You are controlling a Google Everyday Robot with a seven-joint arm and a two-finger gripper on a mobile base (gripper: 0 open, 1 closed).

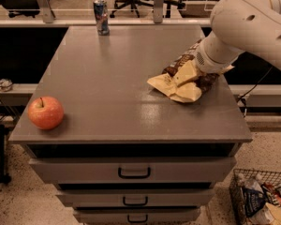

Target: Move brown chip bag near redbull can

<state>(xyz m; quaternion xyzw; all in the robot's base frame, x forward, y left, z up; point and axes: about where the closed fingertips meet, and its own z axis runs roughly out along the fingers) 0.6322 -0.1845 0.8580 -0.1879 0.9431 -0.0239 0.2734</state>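
The brown chip bag [177, 82] lies crumpled on the right side of the grey cabinet top [117, 74], its cream-tan part toward the middle and its dark brown part under the arm. My gripper [202, 72] is at the bag's middle, mostly covered by the big white wrist [220, 50] that comes in from the upper right. The redbull can [101, 16] stands upright at the far edge, left of centre, well away from the bag.
A red apple [46, 112] sits at the front left corner. The cabinet has drawers [133, 171] below. A wire basket [260, 198] of small packets stands on the floor at the lower right. Office chairs stand behind the far rail.
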